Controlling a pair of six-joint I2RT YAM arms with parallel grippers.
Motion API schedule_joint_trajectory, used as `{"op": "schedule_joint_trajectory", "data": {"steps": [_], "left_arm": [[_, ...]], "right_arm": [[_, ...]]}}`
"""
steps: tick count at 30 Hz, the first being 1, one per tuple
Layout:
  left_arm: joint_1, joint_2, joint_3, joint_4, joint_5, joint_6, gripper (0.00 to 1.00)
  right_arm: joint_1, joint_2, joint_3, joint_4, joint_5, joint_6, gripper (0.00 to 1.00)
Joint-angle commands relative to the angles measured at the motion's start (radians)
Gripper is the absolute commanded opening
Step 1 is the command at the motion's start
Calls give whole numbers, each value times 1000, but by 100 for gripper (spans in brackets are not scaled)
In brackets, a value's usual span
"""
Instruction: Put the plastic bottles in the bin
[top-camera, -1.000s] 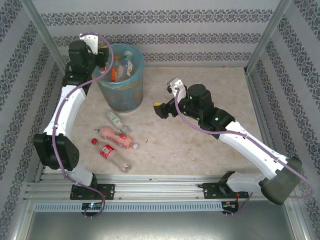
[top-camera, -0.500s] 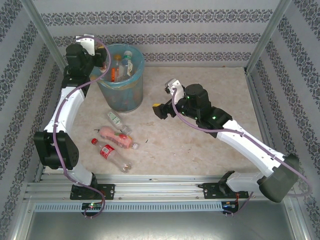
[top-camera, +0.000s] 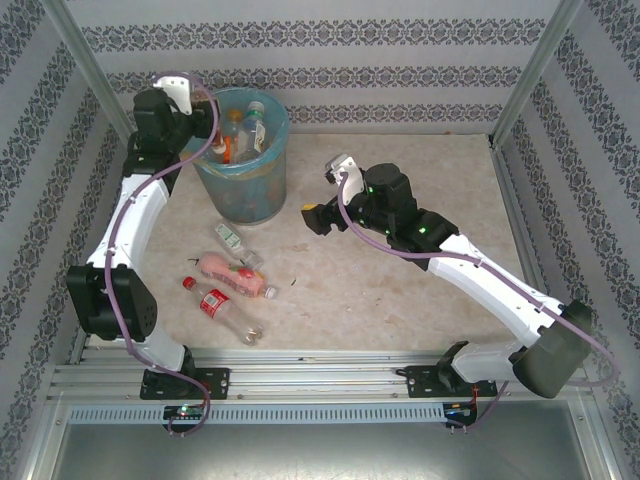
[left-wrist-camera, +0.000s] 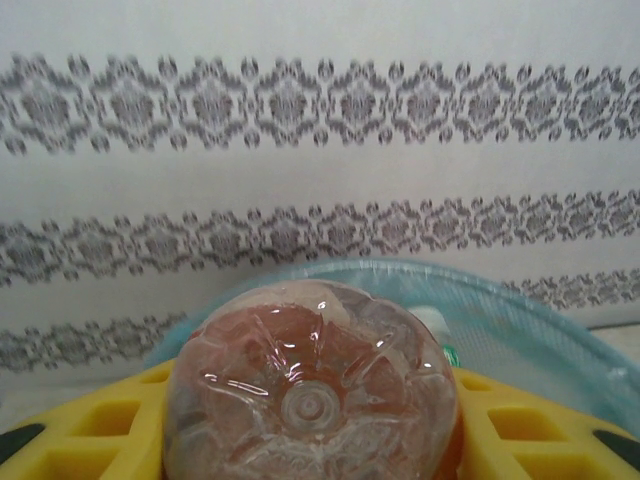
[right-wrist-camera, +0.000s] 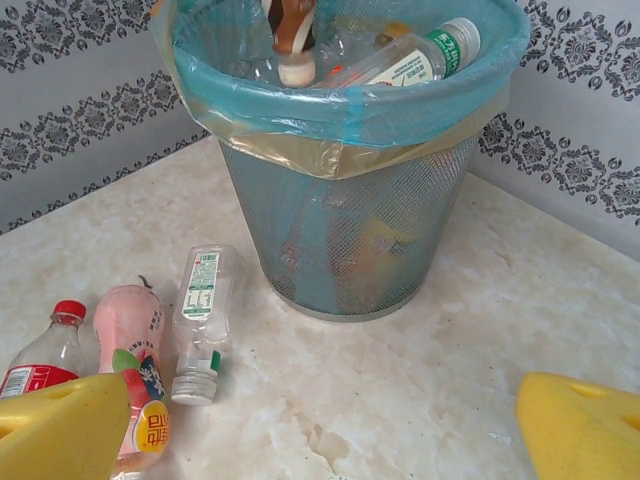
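From the top, a round light-blue mesh bin (top-camera: 245, 195) with a blue bag liner is seen at the far left of the marble table (top-camera: 400, 300), with several bottles inside. The left gripper (top-camera: 207, 135) is placed over its rim. The right gripper (top-camera: 318, 215) is opened wide, well apart from three plastic bottles lying in front of the bin: a small clear bottle (top-camera: 229, 238), a pink bottle (top-camera: 230, 273) and a red-capped bottle (top-camera: 212, 300).

In the left wrist view, an orange-tinted clear bottle (left-wrist-camera: 310, 400) is clamped between yellow fingers (left-wrist-camera: 90, 430), with the bin rim just behind.

In the right wrist view, the three bottles are found left of the bin.

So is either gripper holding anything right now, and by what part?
Left gripper holds a bottle across its body, base facing the wrist camera, at the bin. Right gripper is open, empty.
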Motion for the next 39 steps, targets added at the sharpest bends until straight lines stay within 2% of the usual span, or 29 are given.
{"op": "schedule_joint_trajectory", "data": {"steps": [1, 10, 18, 21, 24, 29, 34, 39], "left_arm": [[-21, -35, -30, -98, -8, -40, 34], [-35, -34, -148, -155, -86, -10, 35], [-35, 3, -146, -215, -113, 12, 36], [-35, -1, -152, -218, -91, -5, 41], [-35, -32, -148, -198, -57, -27, 59], [-35, -101, -63, -209, -46, -55, 73], [-35, -174, 0, -219, -10, -85, 78], [-35, -250, -36, -223, 20, -127, 72]], "right_arm": [[-13, 6, -3, -1, -6, -6, 98], [-20, 38, -3, 25, -29, 3, 98], [-20, 51, 3, 20, -31, 7, 98], [-20, 48, -4, 23, -26, 13, 98], [-20, 49, -3, 20, -31, 19, 98], [-19, 46, 4, 17, -36, 20, 98], [-20, 49, 10, 26, -45, 32, 98], [-14, 84, 25, 30, -81, 60, 98]]}}
